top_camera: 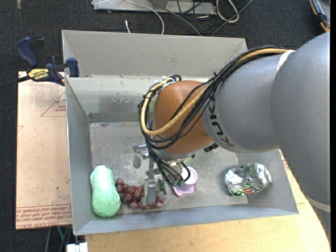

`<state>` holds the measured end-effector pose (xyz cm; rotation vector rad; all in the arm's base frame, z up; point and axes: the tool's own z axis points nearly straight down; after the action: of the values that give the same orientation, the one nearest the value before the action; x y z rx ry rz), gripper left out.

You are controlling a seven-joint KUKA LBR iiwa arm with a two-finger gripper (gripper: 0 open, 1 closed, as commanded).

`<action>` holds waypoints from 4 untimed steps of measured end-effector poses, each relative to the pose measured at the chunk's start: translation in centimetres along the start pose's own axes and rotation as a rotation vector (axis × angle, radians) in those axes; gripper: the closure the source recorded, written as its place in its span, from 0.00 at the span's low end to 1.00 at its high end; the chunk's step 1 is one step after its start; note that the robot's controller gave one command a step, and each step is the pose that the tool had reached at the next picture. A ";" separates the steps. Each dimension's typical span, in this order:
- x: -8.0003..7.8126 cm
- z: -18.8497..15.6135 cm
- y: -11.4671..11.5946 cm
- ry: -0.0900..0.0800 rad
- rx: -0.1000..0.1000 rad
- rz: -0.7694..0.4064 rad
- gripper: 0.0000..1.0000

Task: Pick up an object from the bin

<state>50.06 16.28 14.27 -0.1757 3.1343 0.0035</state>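
Down at the near wall of the bin (79,140), we've got a pale green lumpy soft thing (104,192) lying in the left corner. Just beside it on the right is a bunch of dark red toy grapes (130,192), strung along the floor. Both sit low against that sloping wall, which looks to us like where loose things naturally slide and settle.

Right there at the bunch's right end stands the end effector (152,188), pointing straight down. That upright stance suits a top-down grab, we'd say. The grapes lie directly at its tip and a touch to its left. Whether it's touching them or just above, we can't make out, and we can't tell if it's spread or pressed together either.

Just right of it is a small lilac-pink thing (188,185), partly tucked under the wrist cables. Well apart, further right, rests a crushed drinks can (247,179), on its own.

Farther back, the orange cover (178,117) and the grey arm (283,104) hang over the middle of the bin floor.
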 end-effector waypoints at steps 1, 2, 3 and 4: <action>0.1 1.4 0.1 -0.002 0.000 -0.011 0.00; -0.9 3.3 1.1 -0.004 -0.001 -0.178 0.00; -0.1 7.1 -0.7 0.003 -0.003 -0.331 1.00; 0.0 7.1 -0.7 0.003 -0.003 -0.331 1.00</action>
<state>50.20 15.61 7.14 -0.6898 3.0655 0.0070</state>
